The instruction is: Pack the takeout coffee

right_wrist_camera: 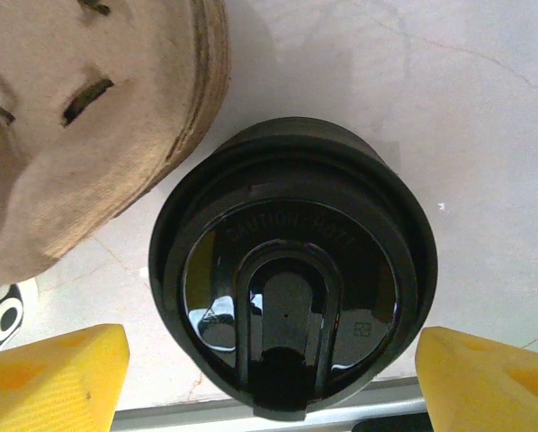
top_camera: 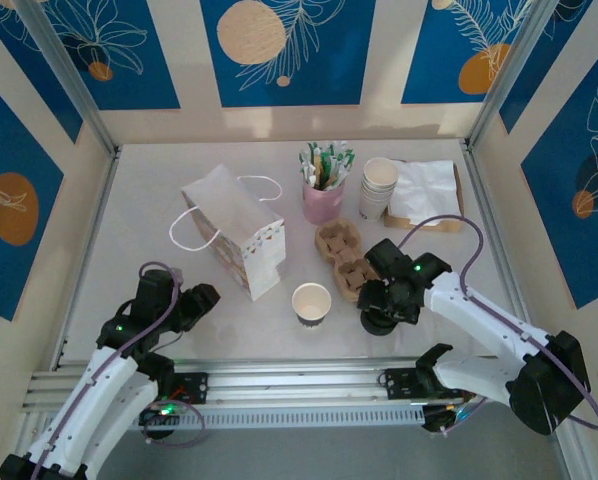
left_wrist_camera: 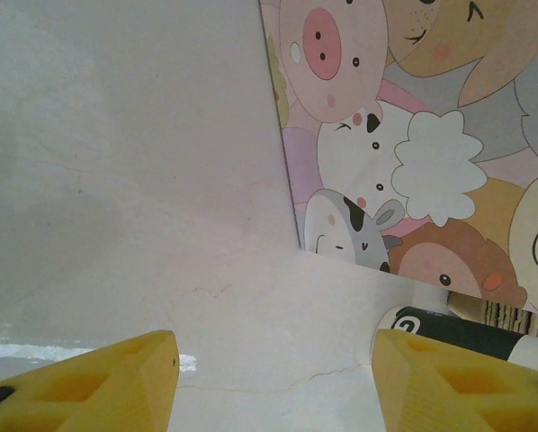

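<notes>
Straddling black lid stack (right_wrist_camera: 291,270): right pincer (right_wrist_camera: 269,378) | pink cup (top_camera: 322,204) holds stirrers (top_camera: 325,165)

I count one white paper bag (top_camera: 234,232) on the left, one cardboard cup tray (top_camera: 344,258) in the middle, and one open paper cup (top_camera: 311,303) near me, standing alone. Far right there is one stack of cream cups (top_camera: 379,188) — nested too tightly to number — one pile of napkins (top_camera: 426,190), and one pink pot (top_camera: 322,203) of stirrers (top_camera: 324,162). One black lid stack (right_wrist_camera: 291,297) — how many lids, I cannot tell.
</notes>
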Controlling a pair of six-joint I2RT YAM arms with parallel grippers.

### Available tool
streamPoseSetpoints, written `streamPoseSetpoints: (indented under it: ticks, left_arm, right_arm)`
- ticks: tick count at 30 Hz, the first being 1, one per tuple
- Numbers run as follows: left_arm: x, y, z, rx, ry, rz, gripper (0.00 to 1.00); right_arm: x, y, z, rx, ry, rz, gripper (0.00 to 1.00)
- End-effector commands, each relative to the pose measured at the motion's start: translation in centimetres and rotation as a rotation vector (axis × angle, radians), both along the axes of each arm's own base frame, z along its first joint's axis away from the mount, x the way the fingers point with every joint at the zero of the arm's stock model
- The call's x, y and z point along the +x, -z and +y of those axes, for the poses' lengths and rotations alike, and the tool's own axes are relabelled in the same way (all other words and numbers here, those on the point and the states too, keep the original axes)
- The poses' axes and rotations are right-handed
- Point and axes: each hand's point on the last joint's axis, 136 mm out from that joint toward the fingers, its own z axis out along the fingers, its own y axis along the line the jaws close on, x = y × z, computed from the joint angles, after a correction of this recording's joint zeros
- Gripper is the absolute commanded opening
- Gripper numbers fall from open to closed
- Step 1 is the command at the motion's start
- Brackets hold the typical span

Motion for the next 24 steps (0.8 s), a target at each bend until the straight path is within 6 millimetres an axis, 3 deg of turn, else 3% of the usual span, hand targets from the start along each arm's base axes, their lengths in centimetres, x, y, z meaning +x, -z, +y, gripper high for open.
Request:
streamPoseSetpoints:
  ticks: [1, 13, 24]
  left_arm:
    - [-0.1, -0.6, 0.0, 0.004, 0.001, -0.005, 0.59]
    - [0.0, -0.4, 0.0, 0.006, -0.006, -0.002, 0.59]
    - [-0.1, -0.3, 0.1, 0.006, -0.006, 0.000, 0.59]
  right_arm:
    - [-0.4, 0.7, -0.1, 0.001, 0.015, 0.024, 0.84]
    - [-0.3, 1.6, -0.2, -0.025, 0.023, 0.041, 0.80]
    - [-0.1, 0.6, -0.3, -0.013, 0.029, 0.014, 0.75]
